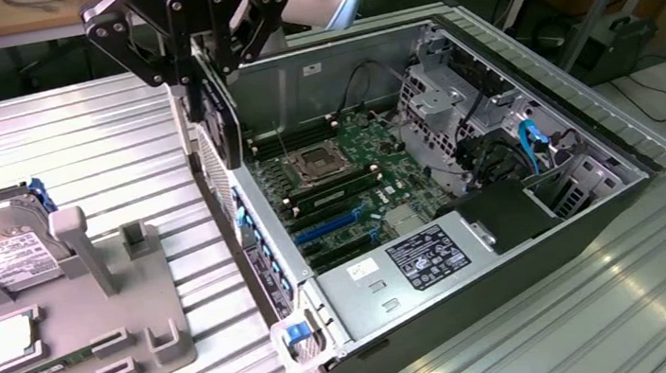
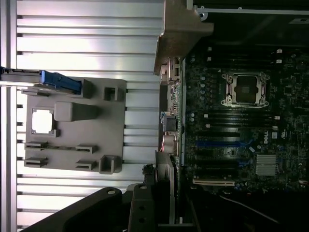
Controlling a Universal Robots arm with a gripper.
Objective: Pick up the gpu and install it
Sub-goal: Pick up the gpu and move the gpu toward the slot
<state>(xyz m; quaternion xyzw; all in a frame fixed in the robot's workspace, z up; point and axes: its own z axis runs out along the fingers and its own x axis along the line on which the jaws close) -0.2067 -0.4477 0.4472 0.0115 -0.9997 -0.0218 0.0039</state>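
Gpu (image 1: 215,120) hangs on edge (long axis roughly level) in end effector (image 1: 204,74).

1. Ribbed metal table (image 1: 110,128): is carrying both items below, its grooves running in parallel across the top.
2. Grey fixture plate (image 1: 131,302): is lying flat on the table, toward the exterior view's left.
3. Open computer case (image 1: 294,81): is lying on its side, just beside the plate.

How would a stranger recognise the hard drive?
On the exterior view's left, beside the open computer case, lies a grey fixture plate. The hard drive sits at its far end: a silver box with white label and blue rails, far larger than the square chip nearby.
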